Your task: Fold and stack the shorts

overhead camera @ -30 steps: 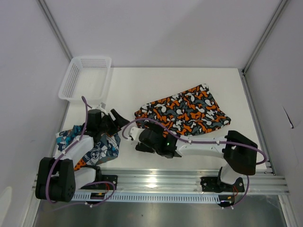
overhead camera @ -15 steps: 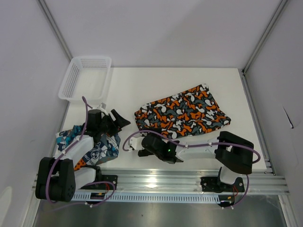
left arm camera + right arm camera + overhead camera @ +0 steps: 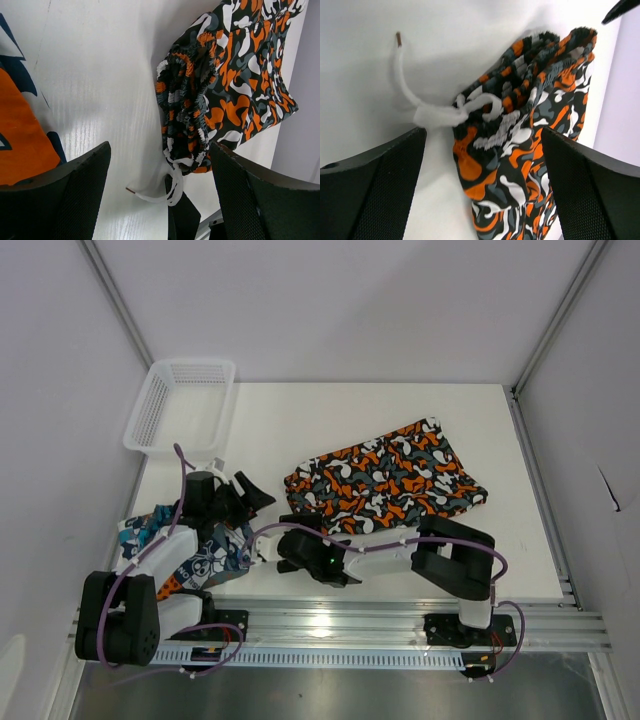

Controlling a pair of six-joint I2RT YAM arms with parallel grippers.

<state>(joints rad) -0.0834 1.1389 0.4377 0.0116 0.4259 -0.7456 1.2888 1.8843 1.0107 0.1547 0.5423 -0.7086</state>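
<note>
Surface: white tabletop (image 3: 330,415), walled on three sides.
Pair one: camouflage shorts (image 3: 385,480), orange, black, white and grey, lying at 3 o'clock of centre. Long axis runs roughly 8 to 2 o'clock, with the waistband at the 8 o'clock end.
Pair two: patchwork shorts (image 3: 195,555), teal, orange and white with a skull, crumpled at the 8 o'clock corner and partly under the left arm. Apart from pair one, so not stacked yet.
Bin: white mesh basket (image 3: 150,415) at the 10 o'clock corner, well apart from both pairs.
Left: left gripper (image 3: 250,492), jaws wide with nothing between them, over the bare strip between the pairs.
Right: right gripper (image 3: 262,545), jaws spread fully and empty, reached across toward 9 o'clock.
Small bit: white drawstring (image 3: 420,112), knotted, loose tail on the tabletop ending in a brown tip.
Key relation: the waistband (image 3: 545,55) lies at 3 o'clock of the left gripper and about 1 o'clock of the right gripper. Both are near it. The right looks better lined up, since the waistband sits ahead between its jaws.
Top view only: both pairs, the basket and the whole layout. The drawstring is barely readable there.
Both wrist views: the waistband bunched in several layers. Whether that is a clean fold, cannot tell.
Left wrist only: an orange patch of pair two at the 9 o'clock edge, and a dark finger at 6 o'clock, probably the other arm's.
</note>
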